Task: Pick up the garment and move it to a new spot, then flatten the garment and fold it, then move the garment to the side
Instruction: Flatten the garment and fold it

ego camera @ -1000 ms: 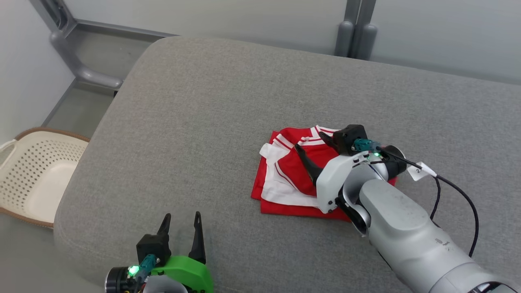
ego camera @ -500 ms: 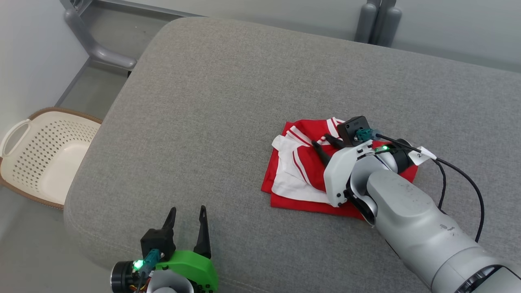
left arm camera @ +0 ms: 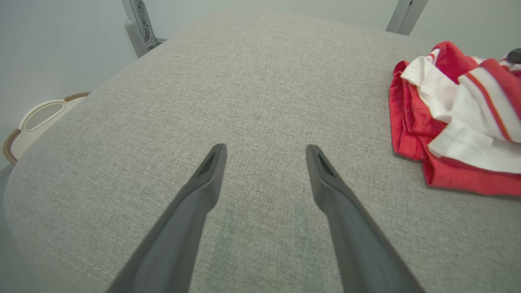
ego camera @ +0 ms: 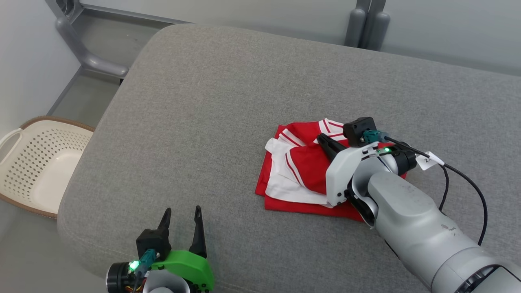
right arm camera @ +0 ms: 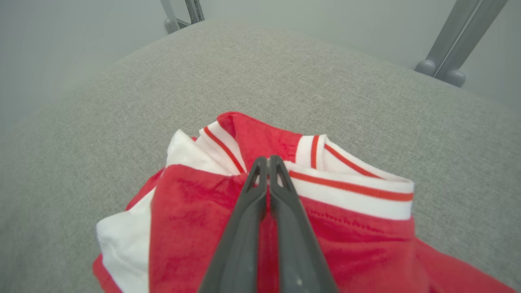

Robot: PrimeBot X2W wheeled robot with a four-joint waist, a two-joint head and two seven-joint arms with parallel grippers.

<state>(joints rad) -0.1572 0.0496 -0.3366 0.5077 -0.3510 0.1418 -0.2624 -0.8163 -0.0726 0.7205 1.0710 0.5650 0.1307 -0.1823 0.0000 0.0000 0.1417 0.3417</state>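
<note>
a second ago the right fingers [ego camera: 328, 147] stood spread over the garment [ego camera: 301, 169]; now they are pressed together, pinching a fold of its red cloth just below the striped collar, while the garment lies partly folded right of the middle of the grey cushion [ego camera: 203, 101], nearer its front edge. the left fingers [ego camera: 198, 238] stay spread and empty over the front-left corner, well apart from the cloth. the grasp looks made, so the pinched part can be folded over, though so shallow a pinch could slip.
</note>
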